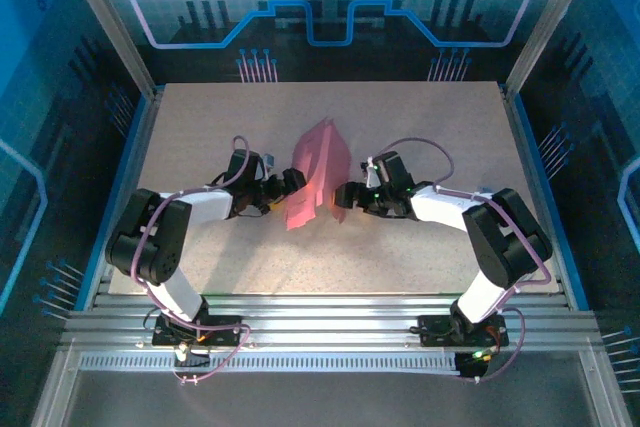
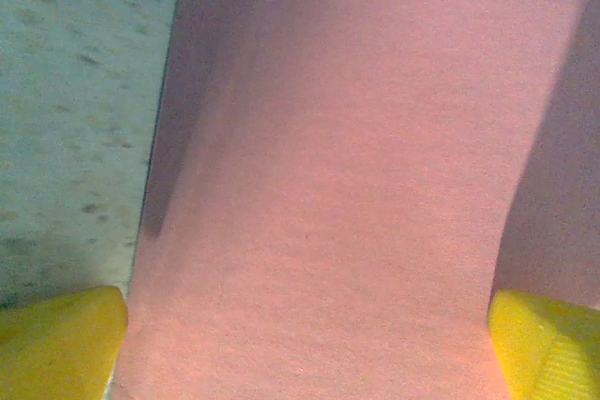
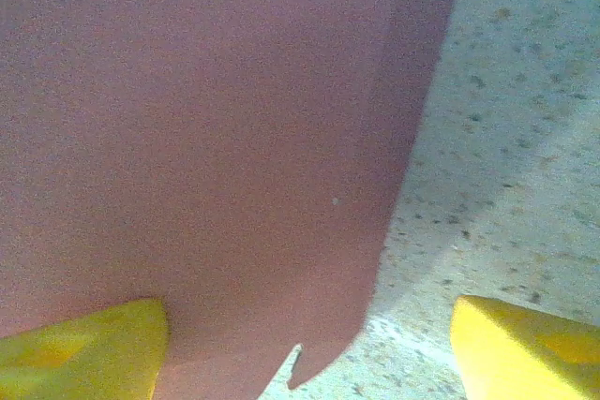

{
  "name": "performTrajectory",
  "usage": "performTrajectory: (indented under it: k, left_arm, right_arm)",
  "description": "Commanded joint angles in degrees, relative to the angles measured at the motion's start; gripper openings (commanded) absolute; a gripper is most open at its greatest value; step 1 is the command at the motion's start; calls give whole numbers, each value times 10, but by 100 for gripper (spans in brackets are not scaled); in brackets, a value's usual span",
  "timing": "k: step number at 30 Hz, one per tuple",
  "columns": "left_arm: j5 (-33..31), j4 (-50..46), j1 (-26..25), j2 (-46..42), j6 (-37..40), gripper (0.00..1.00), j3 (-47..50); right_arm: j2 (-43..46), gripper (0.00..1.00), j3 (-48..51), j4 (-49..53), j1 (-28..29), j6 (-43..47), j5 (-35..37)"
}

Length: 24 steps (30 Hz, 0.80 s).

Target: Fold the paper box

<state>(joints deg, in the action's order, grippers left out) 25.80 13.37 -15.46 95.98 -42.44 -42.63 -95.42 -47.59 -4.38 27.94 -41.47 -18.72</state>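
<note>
- We note the paper box [image 1: 316, 172] at the middle of the table [image 1: 200, 127]. It is thin pink card, half raised, with creased panels leaning together and a plain matte face.
- At its 9 o'clock, the left gripper [image 1: 291, 187] has its yellow fingertips [image 2: 56, 344] spread wide. Pink card spans the gap, unpinched, and we cannot tell if it touches.
- At 3 o'clock, the right gripper [image 1: 347, 195] is less widely splayed and released. One of its fingers [image 3: 525, 344] sits over bare table, and card reaches the other.
- In the top view, the long axis runs from 1 o'clock to 7 o'clock.
</note>
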Motion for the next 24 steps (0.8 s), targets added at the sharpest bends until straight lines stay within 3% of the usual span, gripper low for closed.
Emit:
performTrajectory:
  k: [1, 7, 13, 20, 24]
  left_arm:
    - [67, 22, -22, 18, -12, 99, 10]
    - [73, 38, -41, 25, -19, 99, 5]
    - [57, 29, -47, 49, -19, 99, 1]
    - [54, 50, -49, 72, -28, 99, 5]
    - [51, 46, -54, 75, -26, 99, 3]
  right_arm:
    - [1, 81, 2, -68, -5, -20, -47]
    - [7, 82, 12, -93, -6, -30, -62]
    - [69, 81, 51, -39, -29, -25, 7]
    - [148, 81, 66, 24, -79, 1, 1]
    - [183, 82, 76, 22, -112, -2, -41]
